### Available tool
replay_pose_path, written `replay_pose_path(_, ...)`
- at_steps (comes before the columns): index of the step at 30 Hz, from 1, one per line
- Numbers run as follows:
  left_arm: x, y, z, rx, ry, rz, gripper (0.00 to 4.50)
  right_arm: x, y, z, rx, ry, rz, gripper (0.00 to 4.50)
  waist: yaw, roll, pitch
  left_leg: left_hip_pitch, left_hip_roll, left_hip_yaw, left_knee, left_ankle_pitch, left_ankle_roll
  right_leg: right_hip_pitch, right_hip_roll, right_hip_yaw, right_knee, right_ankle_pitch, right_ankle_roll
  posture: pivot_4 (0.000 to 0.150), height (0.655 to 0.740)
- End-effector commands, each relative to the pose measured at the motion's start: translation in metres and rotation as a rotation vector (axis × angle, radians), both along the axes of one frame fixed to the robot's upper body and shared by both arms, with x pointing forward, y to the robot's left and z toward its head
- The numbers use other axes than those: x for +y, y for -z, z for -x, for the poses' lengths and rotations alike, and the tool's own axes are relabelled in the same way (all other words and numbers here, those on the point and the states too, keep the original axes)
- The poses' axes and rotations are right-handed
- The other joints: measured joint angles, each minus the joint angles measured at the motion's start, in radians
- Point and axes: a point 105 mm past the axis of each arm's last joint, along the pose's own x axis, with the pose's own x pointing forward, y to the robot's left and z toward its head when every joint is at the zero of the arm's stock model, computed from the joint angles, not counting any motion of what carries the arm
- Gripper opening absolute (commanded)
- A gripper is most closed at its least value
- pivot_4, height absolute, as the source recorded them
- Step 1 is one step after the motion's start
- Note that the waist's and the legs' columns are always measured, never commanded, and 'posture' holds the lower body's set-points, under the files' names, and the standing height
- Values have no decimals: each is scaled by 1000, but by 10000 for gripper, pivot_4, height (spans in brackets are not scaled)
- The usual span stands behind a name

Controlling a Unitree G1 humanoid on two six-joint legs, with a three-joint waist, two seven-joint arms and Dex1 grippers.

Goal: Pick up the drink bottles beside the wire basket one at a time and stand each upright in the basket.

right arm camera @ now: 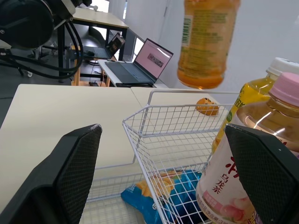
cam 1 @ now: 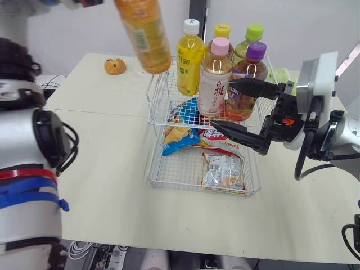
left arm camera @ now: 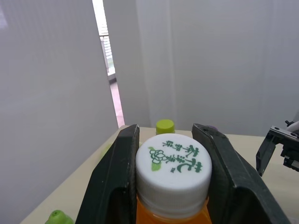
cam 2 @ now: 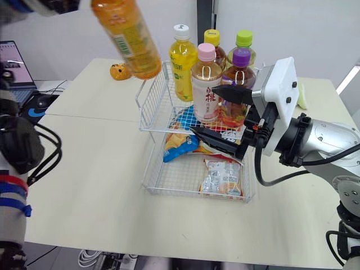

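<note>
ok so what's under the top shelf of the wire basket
On the lower tier lie snack packets: a blue bag, a clear packet in front, and a red-and-white one partly covered by a finger of the right gripper. The bottles and mesh above hide the rest.
</note>
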Motion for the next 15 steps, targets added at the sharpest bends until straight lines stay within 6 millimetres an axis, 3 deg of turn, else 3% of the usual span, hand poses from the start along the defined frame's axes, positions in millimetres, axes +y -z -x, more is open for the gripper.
replay_pose_path(1, -16, -12, 11, -58, 53, 4, 13788, -2, -9, 6, -53, 16, -17, 45000, -3, 0, 0, 0, 0, 0, 0, 0, 0, -1, 0, 1, 0, 0, 0, 1500, 7400)
replay_pose_path(9, -35, 31, -3, 5, 91, -46, 13788, -4, -8, 10, -49, 48, -26, 45000, -4, 2, 1, 1, 0, 1, 1, 1, -1, -2, 0, 3, 5, 0, 0, 1500, 7400)
replay_pose_path(15, -40, 51, -19, 18, 51, -8, 13788, -6, -9, 13, -44, 58, -21, 45000, -1, 2, 1, 0, 0, 1, 1, 1, -1, -2, 0, 3, 4, 0, 0, 1500, 7400)
